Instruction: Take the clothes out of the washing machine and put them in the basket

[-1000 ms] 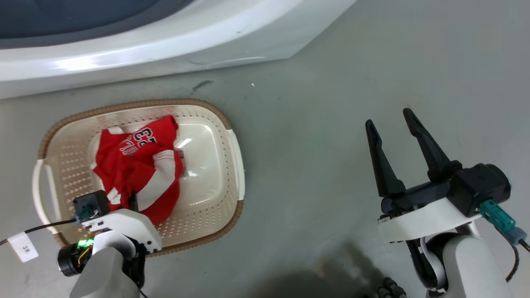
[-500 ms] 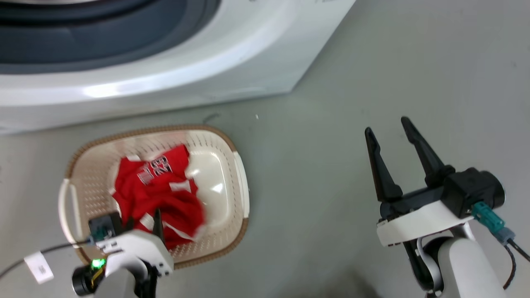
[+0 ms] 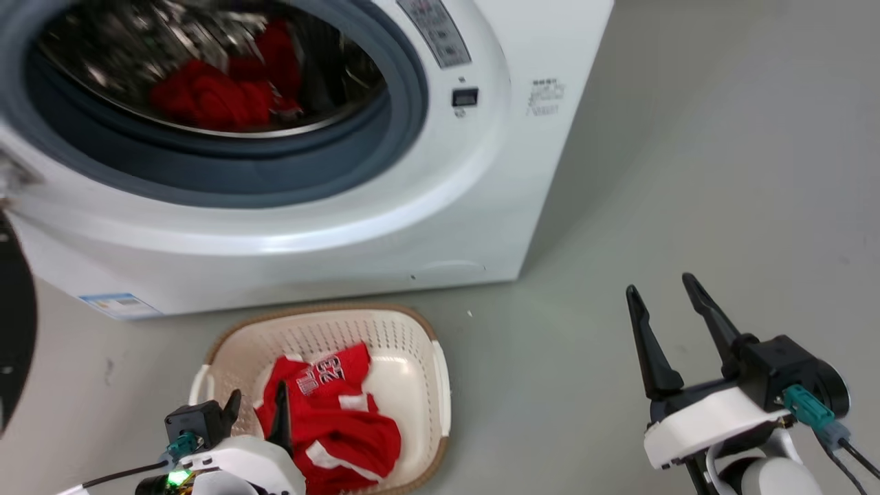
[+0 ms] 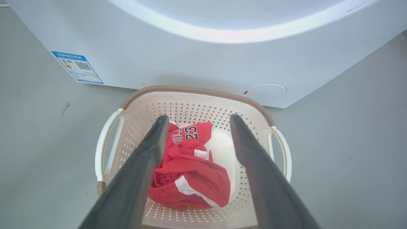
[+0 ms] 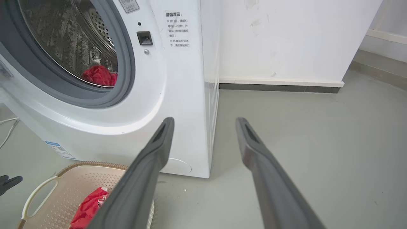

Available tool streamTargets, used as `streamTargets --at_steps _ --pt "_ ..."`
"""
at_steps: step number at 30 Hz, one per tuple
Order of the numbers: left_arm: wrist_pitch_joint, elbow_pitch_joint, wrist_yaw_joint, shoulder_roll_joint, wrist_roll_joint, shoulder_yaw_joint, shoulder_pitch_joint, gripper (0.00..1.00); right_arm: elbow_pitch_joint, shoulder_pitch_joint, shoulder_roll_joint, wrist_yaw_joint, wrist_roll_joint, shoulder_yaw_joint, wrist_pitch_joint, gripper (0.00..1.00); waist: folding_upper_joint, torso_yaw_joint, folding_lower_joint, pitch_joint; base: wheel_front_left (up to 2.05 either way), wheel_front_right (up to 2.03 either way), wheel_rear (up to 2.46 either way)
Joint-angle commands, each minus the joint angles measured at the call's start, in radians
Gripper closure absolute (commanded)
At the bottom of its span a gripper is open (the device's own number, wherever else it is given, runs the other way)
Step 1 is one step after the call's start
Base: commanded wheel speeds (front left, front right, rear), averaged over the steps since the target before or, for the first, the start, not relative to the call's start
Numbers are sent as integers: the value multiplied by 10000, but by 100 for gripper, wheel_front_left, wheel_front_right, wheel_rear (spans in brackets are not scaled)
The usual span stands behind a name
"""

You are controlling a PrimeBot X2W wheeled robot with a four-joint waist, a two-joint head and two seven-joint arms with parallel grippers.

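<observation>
The washing machine [image 3: 440, 206] stands open, and red clothes [image 3: 213, 100] lie in its steel drum [image 5: 95, 41], also visible as red clothes [image 5: 100, 75] past the grey ring. In front of it on the floor sits the cream basket [image 3: 419, 337], holding red clothes [image 3: 337, 419], one a jersey with white numerals. My left gripper [image 3: 258, 409] hovers open over the basket's near side, with nothing between its fingers; the clothes [image 4: 194, 173] lie below my gripper [image 4: 198, 118]. My right gripper [image 3: 658, 287] is open and empty above bare floor, to the right of the basket [image 5: 92, 165].
The machine's black-rimmed door [image 3: 14, 330] hangs open at the far left. Grey floor [image 3: 687, 172] spreads to the right of the machine. A white wall with a dark skirting board [image 5: 279, 87] stands behind. A white cable [image 5: 8, 127] lies on the floor by the machine.
The head camera has tilted up, so the drum with red clothes came into view and the basket sits lower. My left gripper has lifted clear of the clothes. The right gripper stays open.
</observation>
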Motion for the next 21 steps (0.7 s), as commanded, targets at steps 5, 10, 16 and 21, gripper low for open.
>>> streamTargets --at_steps 5,10,16,21 --pt "-22 -1111 100 -52 219 -81 502 0 -233 405 17 -7 -37 -66 179 0 -1 470 2 -1006 0 0 0" --pt "-23 -2182 280 -63 379 -141 604 0 -386 599 17 -7 -32 -98 285 0 -1 605 2 -1375 0 0 0" --pt "-22 -3334 398 -59 312 -234 435 0 -514 767 17 -7 -79 -89 384 0 -1 739 2 -1572 0 0 0" --pt "-22 -3499 347 43 621 -401 -252 0 -626 834 17 -7 -74 -33 458 0 -1 768 2 -1508 0 0 0"
